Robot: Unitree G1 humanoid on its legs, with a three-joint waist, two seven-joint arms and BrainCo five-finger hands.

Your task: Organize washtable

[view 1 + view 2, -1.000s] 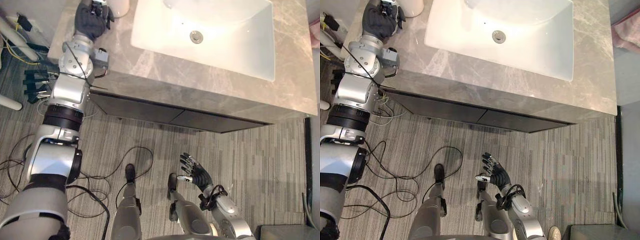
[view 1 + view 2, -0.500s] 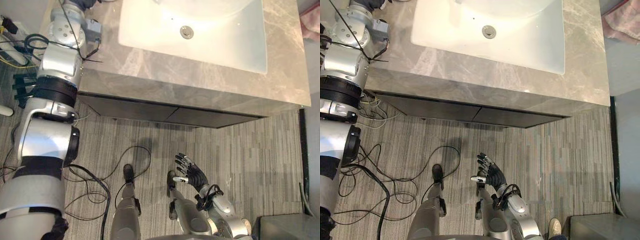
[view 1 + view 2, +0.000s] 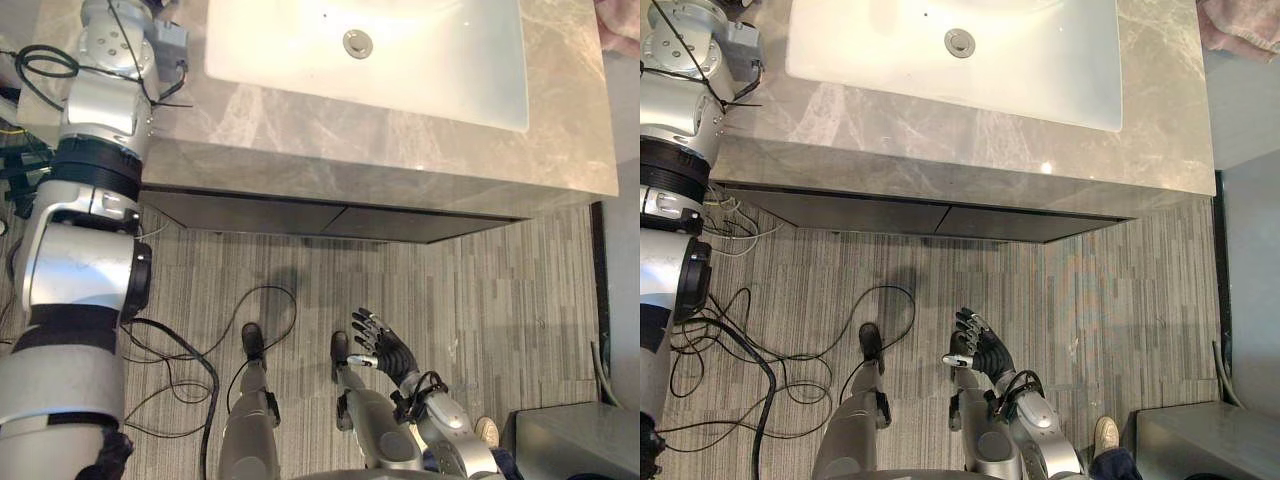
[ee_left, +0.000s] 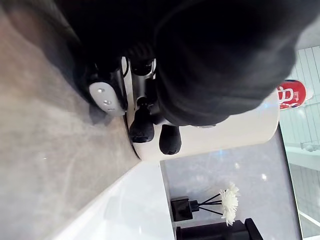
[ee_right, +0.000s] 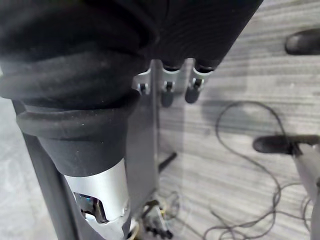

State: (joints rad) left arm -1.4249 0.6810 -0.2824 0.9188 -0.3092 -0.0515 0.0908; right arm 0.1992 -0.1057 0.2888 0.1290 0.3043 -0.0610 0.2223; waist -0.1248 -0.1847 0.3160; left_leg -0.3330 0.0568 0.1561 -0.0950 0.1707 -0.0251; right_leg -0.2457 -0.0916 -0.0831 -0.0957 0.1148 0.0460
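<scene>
The grey stone counter has a big white sink set in it, with a round metal drain in the middle of the bowl. The robot's left arm goes up along the counter's left edge toward the far left corner. There the left hand is at a white pot. The pot stands upright on the counter, just beside the sink's white rim. The hand's fingers are bent, with their dark tips pressed on the pot's side near its bottom. The thumb sits low by the pot's bottom edge, so the hand is wrapped round the pot. Past the pot stands a small dark bottle with thin sticks and white flowers in it. A red and white thing shows behind the pot, but I cannot tell what it is. A pink cloth lies just past the counter's far right corner. Dark drawers sit under the counter's near edge. The right hand hangs low over the striped grey floor, well apart from the counter. Its fingers are spread wide and it holds nothing. A person's shoe is on the floor near the right arm.
</scene>
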